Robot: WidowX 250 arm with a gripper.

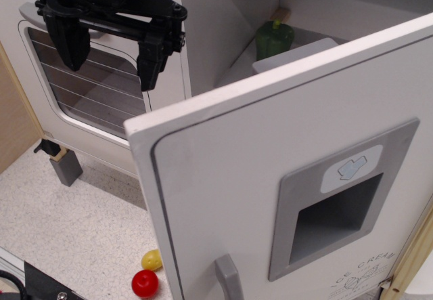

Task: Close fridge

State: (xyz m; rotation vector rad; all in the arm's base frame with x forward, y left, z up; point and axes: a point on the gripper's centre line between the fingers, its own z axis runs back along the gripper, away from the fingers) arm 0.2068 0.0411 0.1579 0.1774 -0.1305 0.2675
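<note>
Hovering gripper [111, 53] with jaws spread wide and holding nothing, in front of the oven window [88, 83], fridge door [291, 198] swinging open just right of and below the jaws, likely lining up a push to shut it.

Soft, even light is falling from above, leaving the fridge door [284, 178] bright without glare. Its dispenser recess [331, 222] is sitting shadowed; focus is softening slightly toward 7 o'clock.
</note>
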